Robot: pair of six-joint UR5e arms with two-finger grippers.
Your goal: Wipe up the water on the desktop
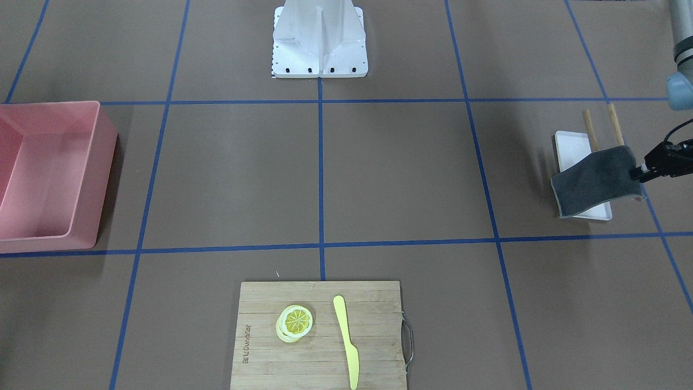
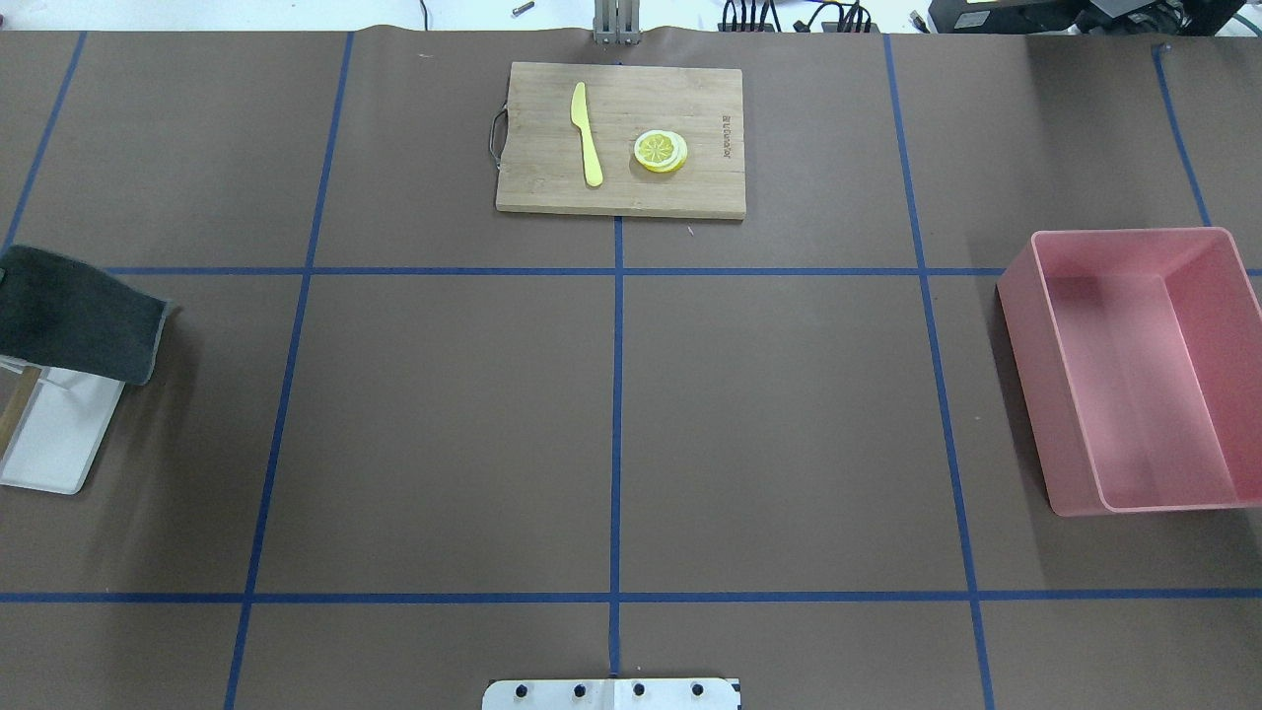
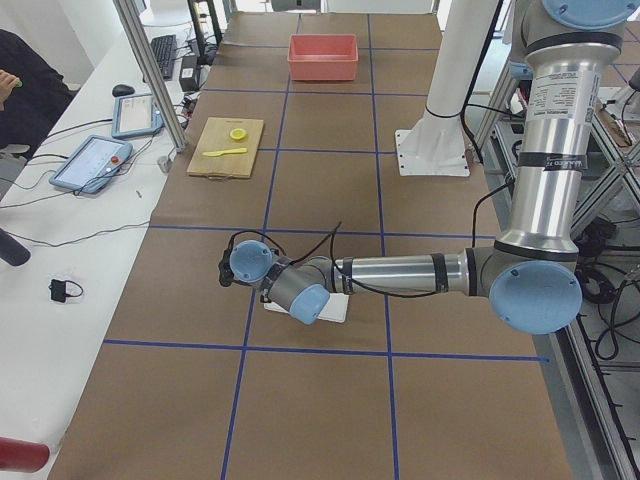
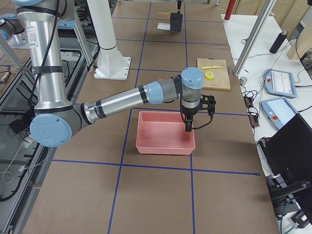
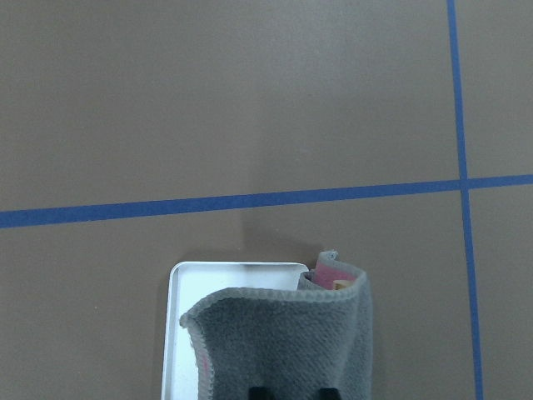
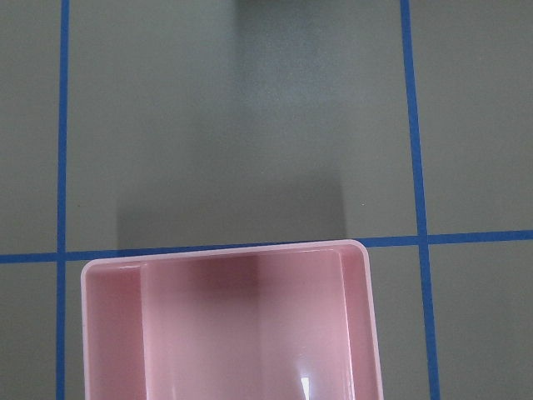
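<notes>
The desktop [image 1: 400,173] is a brown tabletop marked by blue tape lines; I see no water on it. My left gripper [image 1: 634,174] is closing on a dark grey cloth [image 1: 593,181] hanging just above a white tray [image 1: 573,147]. The cloth also shows in the overhead view [image 2: 69,316] and the left wrist view [image 5: 291,333], where the fingertips [image 5: 261,392] are closing on its near edge. My right gripper [image 4: 188,127] hangs over the far rim of the pink bin [image 4: 165,136]; I cannot tell whether it is open or shut.
Two wooden sticks [image 1: 589,129] are held up above the tray, under the cloth. A bamboo cutting board [image 2: 621,138] with a yellow knife [image 2: 587,133] and a lemon slice [image 2: 661,151] lies at the far middle. The pink bin [image 2: 1134,365] stands on my right. The white robot base [image 1: 319,40] is at the near middle.
</notes>
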